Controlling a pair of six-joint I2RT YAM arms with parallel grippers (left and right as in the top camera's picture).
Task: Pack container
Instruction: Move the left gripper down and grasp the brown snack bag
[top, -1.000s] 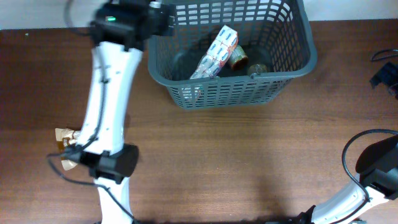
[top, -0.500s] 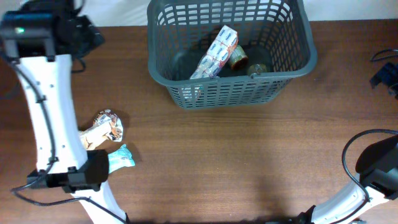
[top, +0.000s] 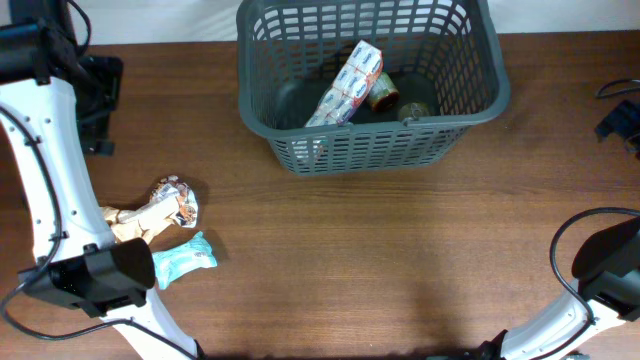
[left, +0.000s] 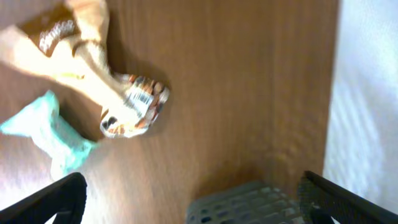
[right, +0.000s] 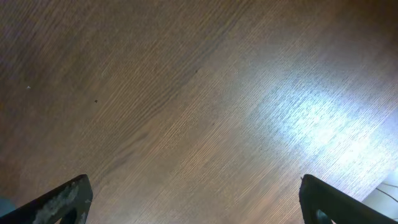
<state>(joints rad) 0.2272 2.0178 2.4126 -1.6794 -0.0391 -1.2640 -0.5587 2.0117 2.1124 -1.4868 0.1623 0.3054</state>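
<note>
K: Swinging clear of the container (top: 370, 150), our left arm (top: 50, 200) had gone out toward the left edge of the table (top: 400, 260) since a second before. That uncovered two loose packets. Left gripper (left: 193, 180) stood spread wide with nothing between the fingers, wider than a second earlier.

M: Noted. Container sat against the far edge, about mid-table, with a long packet (top: 345, 85) leaning beside a tin (top: 383, 93) inside. Right gripper (right: 196, 186) was also spread and empty, over bare wood.

K: Risks we logged: the left wrist view was smeared, so we judged the arm was in motion. A descent from there could land off the tan wrapper (top: 150, 212).

M: The teal packet (top: 185, 258) lay just beside that wrapper, both close against the arm's lower joint near the left edge. We thought a sweep of that link could shove either one off the table.

K: Twisted foil, too. We judged it likely to slip, or to drag its neighbour along in a pinch.

M: Last one: the leaning packet took up the container's middle. We feared a drop there would perch on it instead of settling on the floor.
</note>
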